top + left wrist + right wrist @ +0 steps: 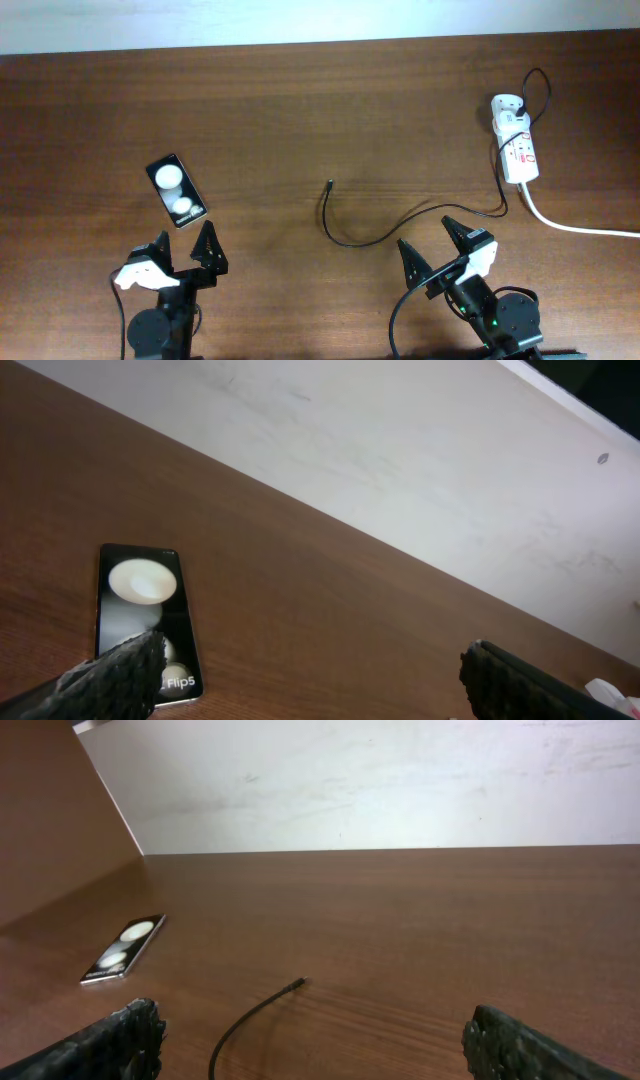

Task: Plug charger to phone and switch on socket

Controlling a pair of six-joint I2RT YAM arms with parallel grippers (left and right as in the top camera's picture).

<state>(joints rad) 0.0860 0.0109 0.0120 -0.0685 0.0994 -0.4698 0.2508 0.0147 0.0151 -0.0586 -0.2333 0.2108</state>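
Observation:
The phone point(177, 190) lies flat on the table at the left, two white round patches up; it also shows in the left wrist view point(140, 620) and right wrist view point(124, 948). The charger, a thin black cable point(370, 238), curves across the middle with its plug tip point(330, 184) free on the wood; its end shows in the right wrist view point(255, 1015). The socket point(516, 148), a white power strip with adapter, sits at the far right. My left gripper point(182, 246) is open and empty just below the phone. My right gripper point(432, 243) is open and empty near the cable.
A thick white cord point(580, 226) runs from the socket off the right edge. A white wall point(300, 20) borders the table's far edge. Bare brown wood point(300, 110) lies between phone and socket.

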